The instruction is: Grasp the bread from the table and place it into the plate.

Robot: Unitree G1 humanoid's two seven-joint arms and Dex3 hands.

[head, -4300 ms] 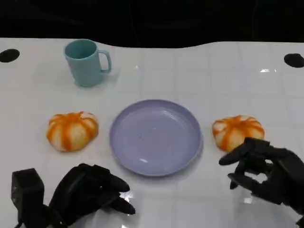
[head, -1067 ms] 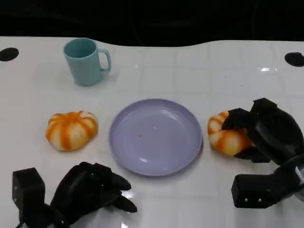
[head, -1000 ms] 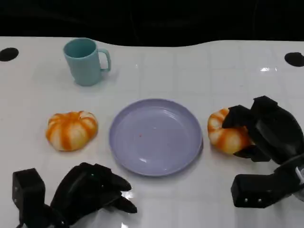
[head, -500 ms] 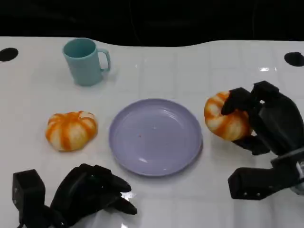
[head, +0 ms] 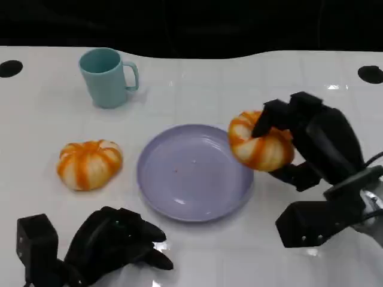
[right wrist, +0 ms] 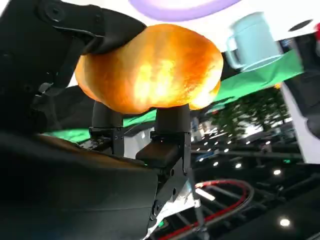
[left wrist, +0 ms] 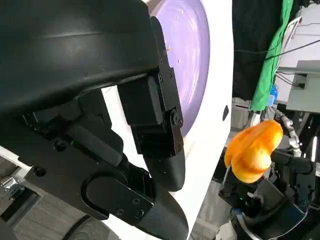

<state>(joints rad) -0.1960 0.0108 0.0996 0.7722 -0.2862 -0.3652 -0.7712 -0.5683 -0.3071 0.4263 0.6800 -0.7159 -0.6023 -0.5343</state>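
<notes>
bread with orange stripes is what your right hand grips, its black fingers wrapped over the top and far side of the bun. you can see it held off the worktop, hanging over the right rim of the purple plate and not resting in it. in your right wrist view the same bun sits pressed between the fingers and the palm, with the plate's edge and the teal mug beyond it. your left wrist view catches it too, off past the plate.

your left hand lies low at the near left of the worktop, fingers curled inward with nothing in them, well apart from the plate. its black fingers crowd the left wrist view.

a second striped bread sits on the worktop just left of the plate, untouched and apart from both hands. the teal mug stands upright at the far left, handle pointing toward the right, well clear of the plate. two dark round holes mark the far corners of the white worktop.
</notes>
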